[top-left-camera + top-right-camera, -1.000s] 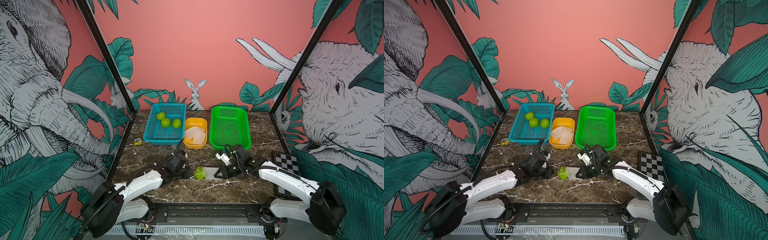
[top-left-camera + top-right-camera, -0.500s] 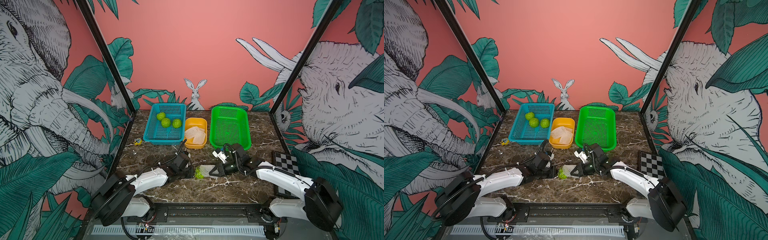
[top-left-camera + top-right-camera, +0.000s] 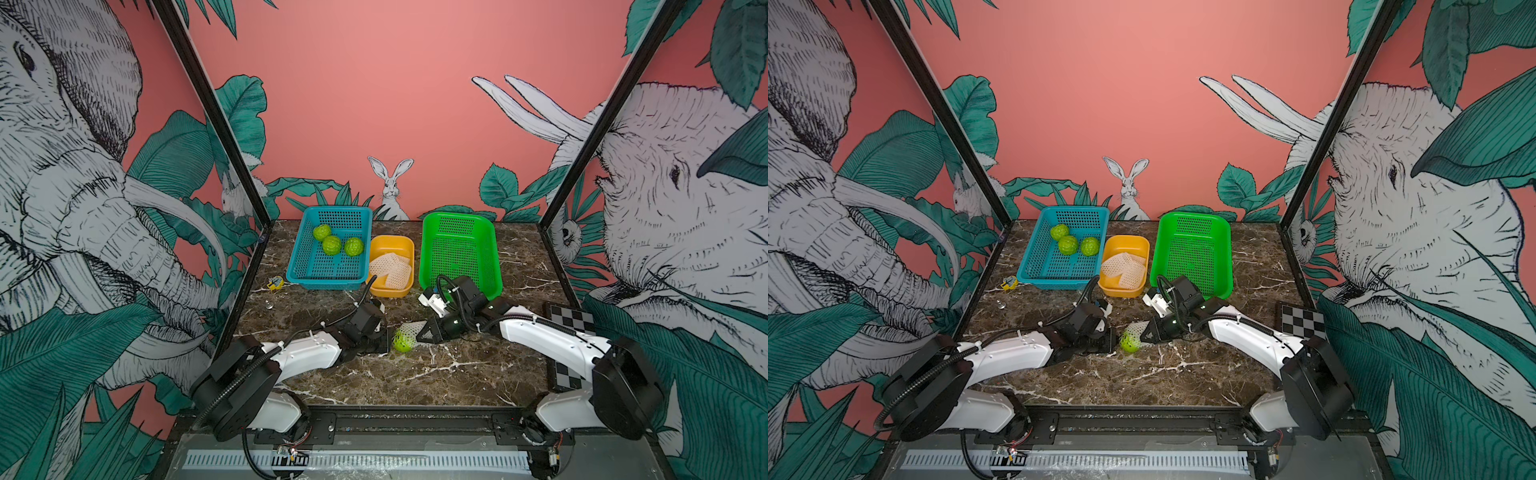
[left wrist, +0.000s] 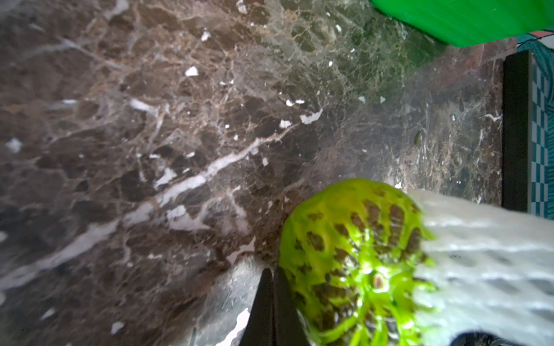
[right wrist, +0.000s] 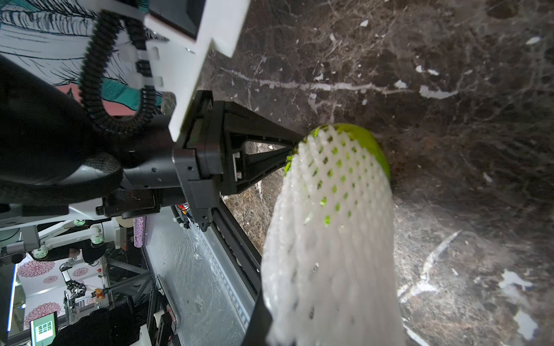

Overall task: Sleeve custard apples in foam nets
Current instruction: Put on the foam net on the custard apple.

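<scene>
One custard apple (image 3: 402, 343) (image 3: 1129, 344) lies on the marble table between my two grippers, its right part inside an off-white foam net (image 3: 410, 329) (image 5: 329, 239). My right gripper (image 3: 420, 335) (image 3: 1145, 335) is shut on the foam net's far end; in its wrist view the net hides the fingertips. My left gripper (image 3: 388, 343) (image 4: 272, 274) is shut, its tips against the fruit's bare green end (image 4: 344, 254), with nothing between the fingers. Three more custard apples (image 3: 331, 244) sit in the blue basket (image 3: 307, 274). Several foam nets (image 3: 390, 266) lie in the yellow bin (image 3: 392, 243).
A green basket (image 3: 457, 249) holding nothing stands at the back right, just behind my right wrist. A checkerboard card (image 3: 569, 320) lies at the table's right edge. A small yellow object (image 3: 275, 283) and a small metal piece (image 3: 269, 304) lie near the left wall.
My right gripper has drawn the net leftwards, so it now covers part of the fruit instead of lying flat beside it. Both grippers have closed in on the fruit.
</scene>
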`<action>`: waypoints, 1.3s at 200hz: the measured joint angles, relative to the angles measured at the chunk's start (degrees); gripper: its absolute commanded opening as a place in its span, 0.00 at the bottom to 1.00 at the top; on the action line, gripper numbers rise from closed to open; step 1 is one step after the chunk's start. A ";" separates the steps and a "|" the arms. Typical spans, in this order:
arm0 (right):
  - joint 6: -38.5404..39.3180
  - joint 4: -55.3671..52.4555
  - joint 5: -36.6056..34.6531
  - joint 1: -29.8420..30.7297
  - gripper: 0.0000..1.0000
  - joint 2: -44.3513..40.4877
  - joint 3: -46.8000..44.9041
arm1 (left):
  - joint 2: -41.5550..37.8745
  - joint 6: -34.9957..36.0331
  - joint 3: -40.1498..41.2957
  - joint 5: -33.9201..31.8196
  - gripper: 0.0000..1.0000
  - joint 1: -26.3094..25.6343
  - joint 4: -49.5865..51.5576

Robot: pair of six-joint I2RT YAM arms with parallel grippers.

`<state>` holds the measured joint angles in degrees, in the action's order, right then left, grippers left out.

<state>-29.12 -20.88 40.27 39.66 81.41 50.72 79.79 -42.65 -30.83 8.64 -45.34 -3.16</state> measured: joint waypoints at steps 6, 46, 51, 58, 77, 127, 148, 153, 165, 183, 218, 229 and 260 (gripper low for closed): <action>0.04 0.02 -0.09 0.00 0.00 0.50 -0.11 | 0.37 -0.04 -0.09 0.11 0.03 0.00 -0.39; 0.72 -1.14 -3.96 0.00 0.05 0.87 -0.96 | 2.73 -0.22 -1.11 0.59 0.03 0.00 -2.38; 0.92 -1.29 -4.61 0.00 0.13 0.70 -0.94 | 2.89 -0.20 -1.36 0.61 0.03 0.00 -2.43; 1.18 -1.62 -5.55 0.00 0.23 0.37 -0.90 | 3.04 -0.20 -1.73 0.61 0.03 0.00 -2.43; 1.95 -2.58 -7.45 0.00 0.32 -0.50 -0.57 | 3.04 -0.13 -2.14 0.61 0.03 0.00 -2.64; 2.78 -2.80 -9.55 -0.02 0.05 -0.96 0.17 | 3.04 0.02 -2.14 0.59 0.03 0.00 -2.62; 2.93 -2.80 -9.94 -0.02 0.00 -0.96 0.17 | 3.04 0.02 -2.14 0.59 0.03 0.00 -2.67; 3.10 -2.80 -9.79 -0.02 0.00 -0.96 0.17 | 3.04 0.04 -2.14 0.59 0.03 0.00 -2.67; 3.37 -2.67 -8.28 -0.55 0.00 -0.96 0.17 | 3.04 0.09 -2.14 0.59 0.03 0.00 -2.67; 3.56 -2.58 -3.91 -1.55 0.00 -0.94 0.24 | 3.17 0.22 -2.14 0.57 0.03 0.00 -2.73; 3.98 -2.62 2.99 -2.29 0.00 0.11 0.52 | 4.61 0.28 -2.60 0.55 0.02 0.00 -2.95; 4.17 -3.04 3.80 -2.29 0.00 0.31 0.52 | 4.96 0.31 -2.86 0.55 0.02 0.00 -3.08; 5.49 -5.14 1.88 -2.27 0.00 0.42 0.52 | 5.18 0.35 -3.04 0.52 0.02 0.00 -3.74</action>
<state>-23.64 -26.02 42.15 37.39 81.82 51.24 84.97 -42.30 -33.87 9.17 -45.34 -6.90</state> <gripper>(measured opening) 0.045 0.046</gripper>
